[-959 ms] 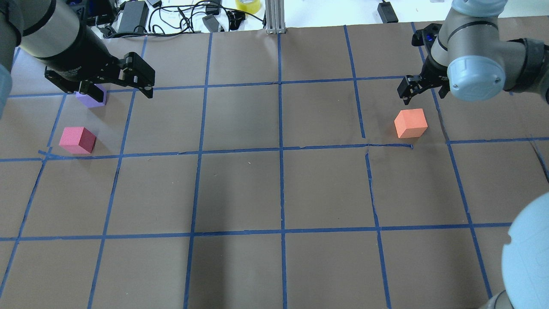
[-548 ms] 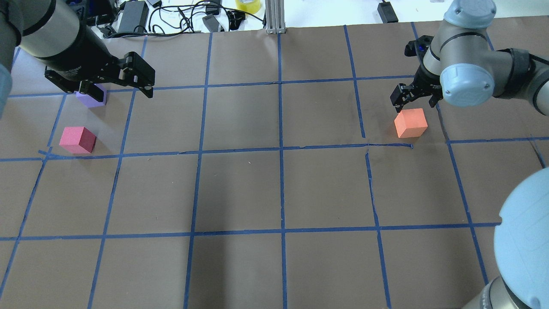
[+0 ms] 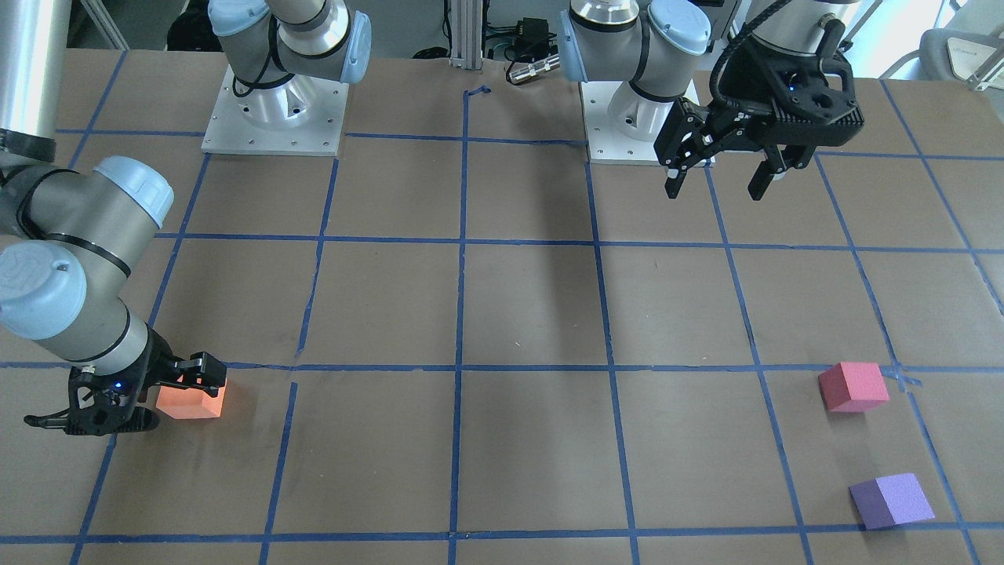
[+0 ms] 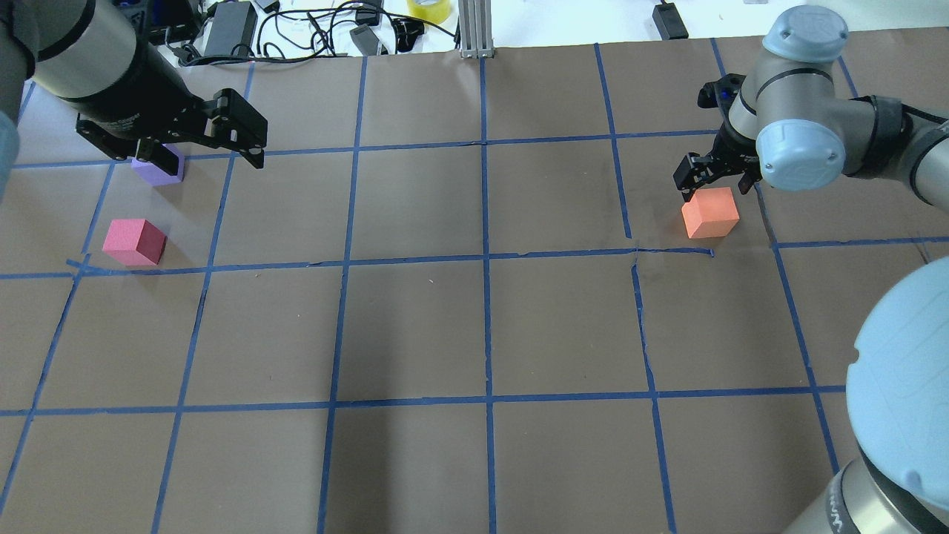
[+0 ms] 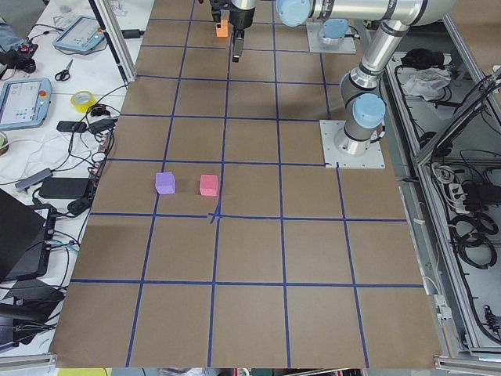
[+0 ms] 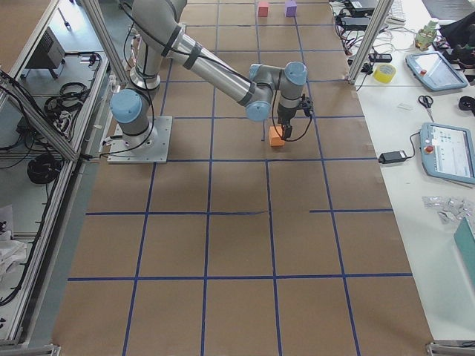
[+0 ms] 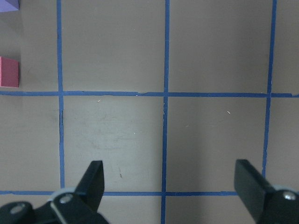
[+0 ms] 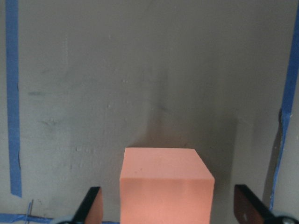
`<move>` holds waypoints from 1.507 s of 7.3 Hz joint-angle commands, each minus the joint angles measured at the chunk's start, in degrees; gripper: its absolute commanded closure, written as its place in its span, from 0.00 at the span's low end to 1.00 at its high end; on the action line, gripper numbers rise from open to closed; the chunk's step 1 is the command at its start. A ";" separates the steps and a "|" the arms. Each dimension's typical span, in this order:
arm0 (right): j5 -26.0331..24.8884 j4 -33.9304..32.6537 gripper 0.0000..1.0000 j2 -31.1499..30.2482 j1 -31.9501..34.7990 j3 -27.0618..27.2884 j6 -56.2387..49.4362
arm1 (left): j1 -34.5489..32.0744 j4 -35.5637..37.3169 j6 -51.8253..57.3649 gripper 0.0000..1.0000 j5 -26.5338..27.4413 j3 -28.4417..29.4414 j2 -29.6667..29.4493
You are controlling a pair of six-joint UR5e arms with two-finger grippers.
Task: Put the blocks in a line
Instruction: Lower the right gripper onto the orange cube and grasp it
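The orange block (image 4: 710, 213) sits on the brown table at the right, but at the left in the front view (image 3: 190, 400). My right gripper (image 4: 714, 187) is open and low, with one finger on each side of the orange block (image 8: 166, 186), not touching it. The pinkish-red block (image 4: 134, 242) and the purple block (image 4: 159, 167) lie at the far left, near each other. My left gripper (image 4: 200, 152) is open and empty, held high above the table (image 3: 716, 188). In its wrist view both blocks show only at the upper left edge (image 7: 8, 72).
Blue tape lines (image 4: 485, 256) divide the table into squares. Cables, power bricks and a yellow tape roll (image 4: 428, 9) lie beyond the far edge beside an aluminium post (image 4: 474, 30). The two arm bases (image 3: 274, 110) stand at the robot's side.
My right gripper has come down and toward the orange block, and its fingers now stand on either side of it. The left arm and all three blocks have not moved.
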 commanded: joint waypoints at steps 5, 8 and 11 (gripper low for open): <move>0.04 0.19 0.90 2.00 -0.22 -0.01 -0.01 | 0.00 -0.09 0.22 0.00 0.00 -0.06 0.10; -0.58 1.07 1.00 0.08 0.04 -2.37 0.34 | 0.00 -0.09 0.23 0.00 0.09 -0.06 0.19; 2.14 4.24 1.00 -3.18 5.64 -4.04 7.72 | 0.09 -0.09 0.40 0.00 0.09 -0.06 0.98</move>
